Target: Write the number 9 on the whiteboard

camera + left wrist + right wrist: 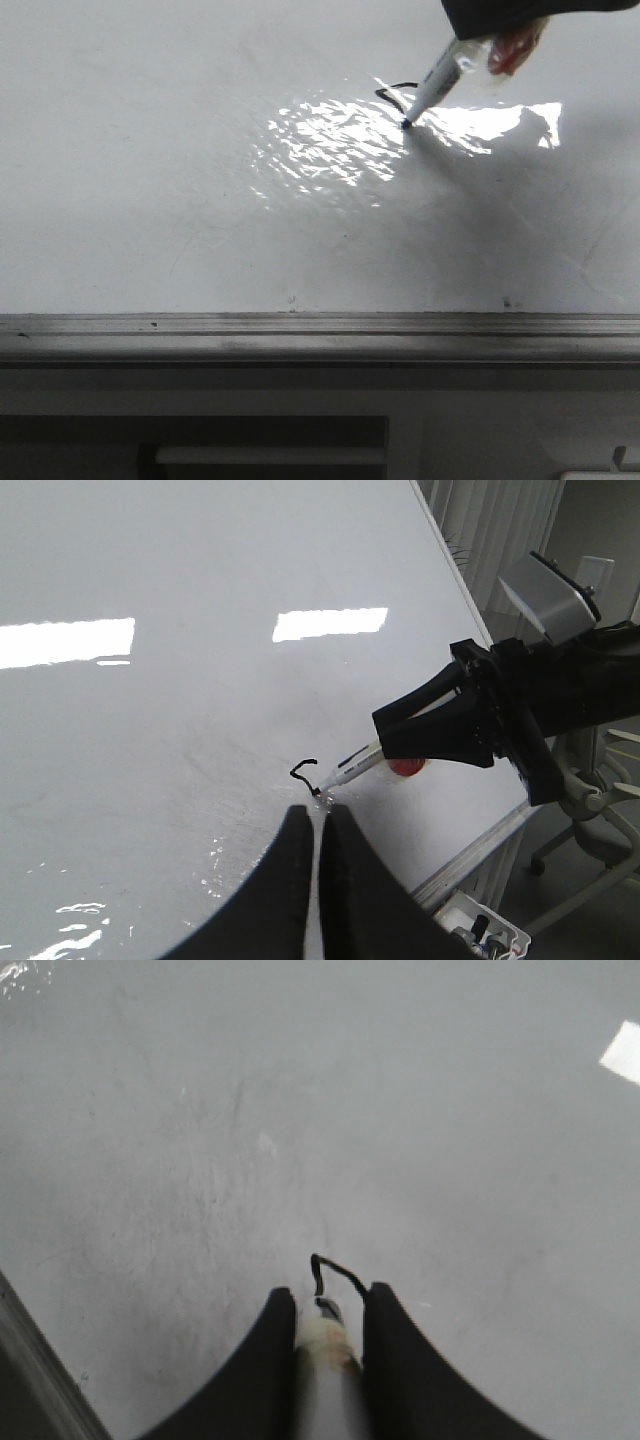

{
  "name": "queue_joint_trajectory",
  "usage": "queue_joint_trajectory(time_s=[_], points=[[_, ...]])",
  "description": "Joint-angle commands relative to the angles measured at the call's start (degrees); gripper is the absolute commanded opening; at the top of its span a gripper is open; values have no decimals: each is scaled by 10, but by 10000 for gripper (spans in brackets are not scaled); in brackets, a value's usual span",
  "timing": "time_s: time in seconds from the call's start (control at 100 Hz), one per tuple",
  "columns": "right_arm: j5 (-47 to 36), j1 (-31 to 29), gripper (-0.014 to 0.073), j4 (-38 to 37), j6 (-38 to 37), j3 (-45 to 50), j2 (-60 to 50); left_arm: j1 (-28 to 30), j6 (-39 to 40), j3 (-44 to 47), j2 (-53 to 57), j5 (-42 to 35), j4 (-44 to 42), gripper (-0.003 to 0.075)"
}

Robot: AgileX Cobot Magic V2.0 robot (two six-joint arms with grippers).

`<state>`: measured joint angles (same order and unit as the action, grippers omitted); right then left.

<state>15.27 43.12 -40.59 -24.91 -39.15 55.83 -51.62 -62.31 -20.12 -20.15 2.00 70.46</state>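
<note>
Whiteboard [200, 200]: large glossy white panel lying flat, with a bright patch of glare right of centre and a grey metal frame [320, 335] along its near edge. Faint smudges and scratches were visible across it.

Number 9 [395, 93]: thin black line just right of centre in the front view, at the upper edge of the glare. Only a small hooked loop, not closed, had been drawn; the long downstroke was judged not yet made.

Marker [438, 78]: white barrel with a dark tip, tilted, the tip touching the board at the near end of the loop. The slant probably kept the tip in contact while leaving the line open to view.

Right gripper [327, 1325]: fingers closed on the marker barrel, with the tip projecting beyond them. It entered from the far right edge of the front view, placed over the writing spot.

Left gripper [312, 845]: fingers drawn almost together with nothing between them, hanging above the board well away from the loop. It had no evident part in the writing and was judged to be idle.

Red object [405, 767]: small, seen just behind the marker under the right gripper; what it was could not be told.
</note>
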Motion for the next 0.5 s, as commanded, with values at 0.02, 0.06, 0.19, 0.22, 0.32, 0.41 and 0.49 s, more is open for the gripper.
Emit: queue_joint_trajectory(time_s=[0.02, 0.06, 0.19, 0.22, 0.32, 0.41, 0.49], points=[[63, 4, -64, -9, 4, -11, -5, -3, 4, -16, -3, -12, 5, -20], [66, 3, -64, -16, 4, -11, -5, -3, 4, -16, -3, -12, 5, -20], [66, -10, -62, -41, 4, -19, -5, -3, 4, -16, -3, -12, 5, -20], [66, -14, -62, -42, 4, -23, -5, -3, 4, -16, -3, -12, 5, -20], [68, -28, -62, -50, 4, -40, -5, -3, 4, -16, -3, -12, 5, -20], [70, -40, -62, -52, 4, -53, -5, -3, 4, -16, -3, -12, 5, -20], [70, -44, -62, -52, 4, -57, -5, -3, 4, -16, -3, -12, 5, -20]])
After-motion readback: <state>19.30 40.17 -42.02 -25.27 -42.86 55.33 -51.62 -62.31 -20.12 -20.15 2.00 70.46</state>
